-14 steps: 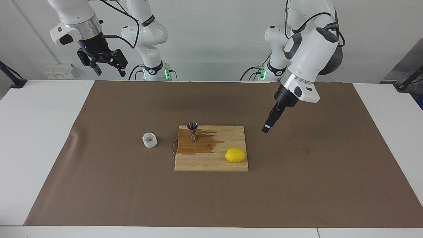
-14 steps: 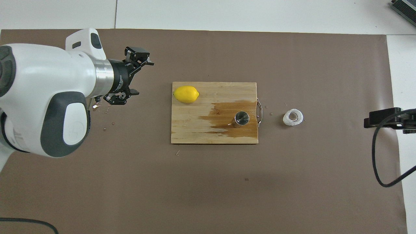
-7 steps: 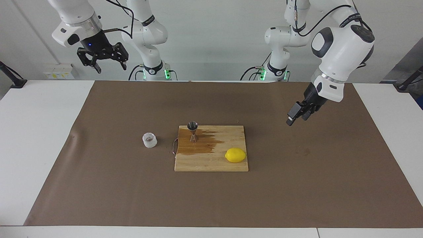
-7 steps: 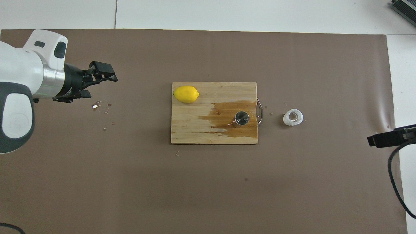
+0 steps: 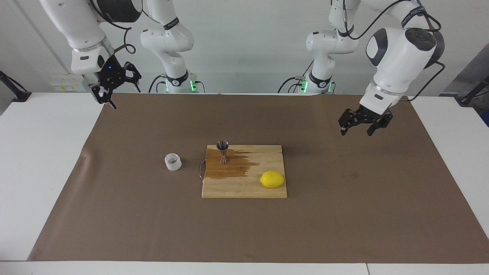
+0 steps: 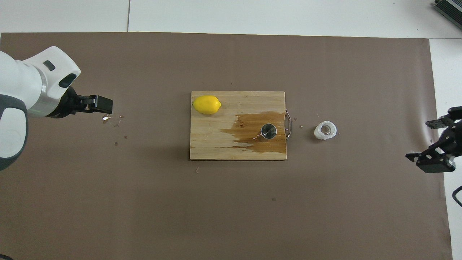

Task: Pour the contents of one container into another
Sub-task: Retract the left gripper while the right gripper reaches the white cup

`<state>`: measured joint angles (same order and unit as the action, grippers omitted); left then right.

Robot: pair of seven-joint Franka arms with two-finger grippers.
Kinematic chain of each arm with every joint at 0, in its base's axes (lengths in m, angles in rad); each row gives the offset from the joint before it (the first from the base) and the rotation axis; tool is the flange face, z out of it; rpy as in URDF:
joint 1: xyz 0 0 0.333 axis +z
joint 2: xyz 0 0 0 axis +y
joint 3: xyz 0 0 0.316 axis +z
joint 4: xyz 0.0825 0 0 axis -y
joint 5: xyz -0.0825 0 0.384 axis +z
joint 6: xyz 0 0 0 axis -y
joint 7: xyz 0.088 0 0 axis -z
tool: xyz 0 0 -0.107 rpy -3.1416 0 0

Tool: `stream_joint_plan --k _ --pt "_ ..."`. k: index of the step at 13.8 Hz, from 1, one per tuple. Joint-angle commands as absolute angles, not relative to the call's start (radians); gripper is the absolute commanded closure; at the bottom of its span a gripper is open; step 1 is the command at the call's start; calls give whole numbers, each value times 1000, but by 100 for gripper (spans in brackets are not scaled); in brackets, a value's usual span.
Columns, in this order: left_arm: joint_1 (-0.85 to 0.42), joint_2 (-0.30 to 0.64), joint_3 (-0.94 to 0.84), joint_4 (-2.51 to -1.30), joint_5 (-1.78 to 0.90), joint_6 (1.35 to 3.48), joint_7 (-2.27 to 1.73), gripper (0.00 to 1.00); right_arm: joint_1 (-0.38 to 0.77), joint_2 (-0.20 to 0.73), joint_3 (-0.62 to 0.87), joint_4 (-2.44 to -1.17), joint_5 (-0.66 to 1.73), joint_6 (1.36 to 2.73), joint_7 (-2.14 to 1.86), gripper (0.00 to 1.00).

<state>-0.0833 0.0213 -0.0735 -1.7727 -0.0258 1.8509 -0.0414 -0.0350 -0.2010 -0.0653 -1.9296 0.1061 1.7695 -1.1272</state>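
The small clear faceted cup [image 5: 173, 161] [image 6: 325, 130] stands upright on the brown paper, beside the board's handle end, toward the right arm's end of the table. The steel hourglass jigger [image 5: 222, 151] [image 6: 268, 131] stands upright on the wooden cutting board [image 5: 244, 189] [image 6: 213, 144], in a dark wet patch. My left gripper [image 5: 357, 131] [image 6: 103, 104] hangs open over the paper toward the left arm's end, well apart from the board, holding nothing. My right gripper [image 5: 106, 100] [image 6: 426, 142] is open and holds nothing, over the paper's edge at the right arm's end.
A yellow lemon [image 5: 272, 179] [image 6: 206, 104] lies on the board's corner farther from the robots, toward the left arm's end. A metal handle [image 6: 287, 124] sticks out of the board's side next to the cup. Small droplets [image 6: 112, 118] dot the paper under the left gripper.
The left arm drew back from near the board toward its own end of the table and turned its gripper. The right gripper came down toward the paper's edge. Cup, jigger and lemon stayed put.
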Motion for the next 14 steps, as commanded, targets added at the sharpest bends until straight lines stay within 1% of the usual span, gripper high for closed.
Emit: stream_joint_plan --k 1,3,5,7,8,10,11,12,14 --pt "-72 -32 -46 -1773 3 1777 20 0 -75 -215 -61 -2051 204 1870 -1399 0" --pt "-71 -54 -28 -1728 3 1700 26 0 -81 -114 -61 -2051 292 1900 -1657 0" --pt "-60 -57 -31 -1654 3 1587 72 0 -84 -11 -60 -2046 342 1936 -1869 0" --pt "-46 -55 -32 -1606 3 1530 103 0 -106 76 -60 -2043 475 1945 -2026 0" --pt "-32 -55 -35 -1603 -1 1529 101 0 -109 99 -60 -2039 504 1960 -2067 0" --pt "-6 -78 -40 -1644 -5 1543 97 0 -109 158 -58 -2036 540 1977 -2123 0" --pt "-6 -80 -41 -1649 -5 1539 95 0 -109 187 -55 -2036 589 2027 -2188 0" --pt "-6 -80 -44 -1651 -5 1539 95 0 -97 208 -54 -2036 635 2046 -2225 0" --pt "8 -81 -46 -1658 -5 1569 98 0 -103 276 -46 -2030 696 2036 -2238 0"
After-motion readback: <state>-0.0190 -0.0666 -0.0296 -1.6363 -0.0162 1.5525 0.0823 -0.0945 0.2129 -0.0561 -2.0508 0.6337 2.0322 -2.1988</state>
